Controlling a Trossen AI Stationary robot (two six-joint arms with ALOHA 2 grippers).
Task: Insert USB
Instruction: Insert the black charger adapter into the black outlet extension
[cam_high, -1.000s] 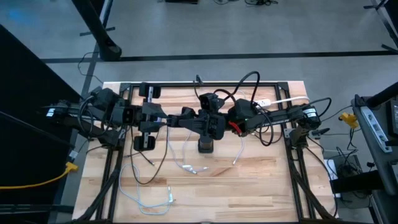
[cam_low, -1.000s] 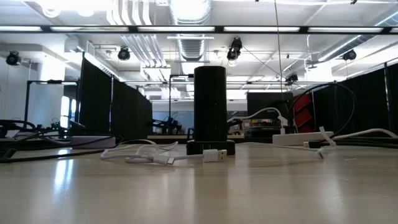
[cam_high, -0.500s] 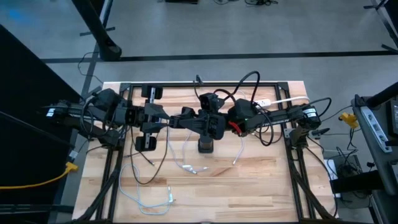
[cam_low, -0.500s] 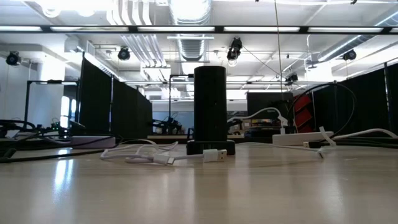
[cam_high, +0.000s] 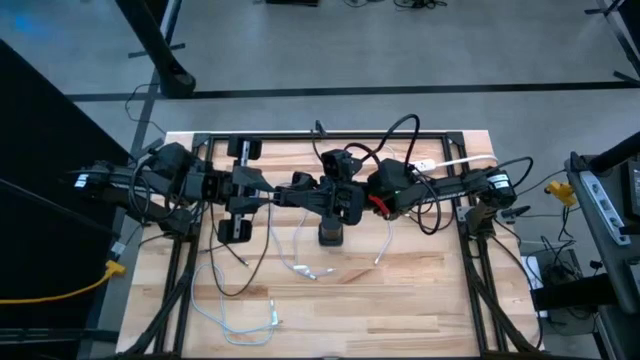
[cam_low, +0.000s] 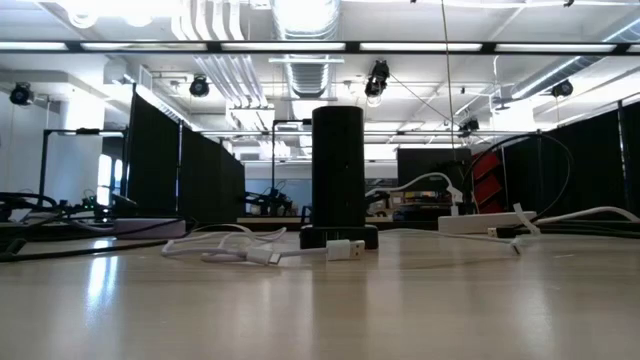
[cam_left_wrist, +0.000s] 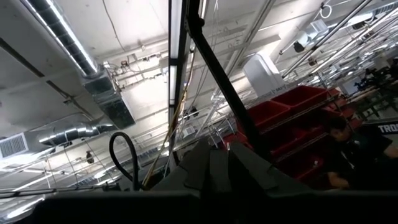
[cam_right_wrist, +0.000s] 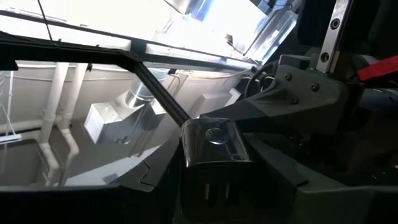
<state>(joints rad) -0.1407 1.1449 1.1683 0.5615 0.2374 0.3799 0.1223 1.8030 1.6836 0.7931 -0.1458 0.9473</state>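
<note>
I had both arms raised over the middle of the wooden table (cam_high: 440, 300), reaching in from the two sides until they almost met. The left gripper (cam_high: 264, 192) hung up high, and its wrist camera looked up at the ceiling lights. Its two dark fingers (cam_left_wrist: 214, 168) were closed with something thin between them. The right gripper (cam_high: 342, 200) was just beside the left gripper, and it was closed on something. I saw a small dark block held in it. The black tower (cam_low: 338, 170) stood upright on the table, right under the right gripper. The white USB plug (cam_low: 345, 249) lay flat on the table below both grippers, well apart from them, just in front of the foot of the tower. No gripper touched it. Its white cable (cam_high: 300, 248) ran in loose bends across the wood under the left gripper. A second white cable (cam_high: 385, 245) lay on the far side of the tower from the left gripper. A third, pale cable (cam_high: 240, 322) sat curled near the table edge, far from both grippers.
</note>
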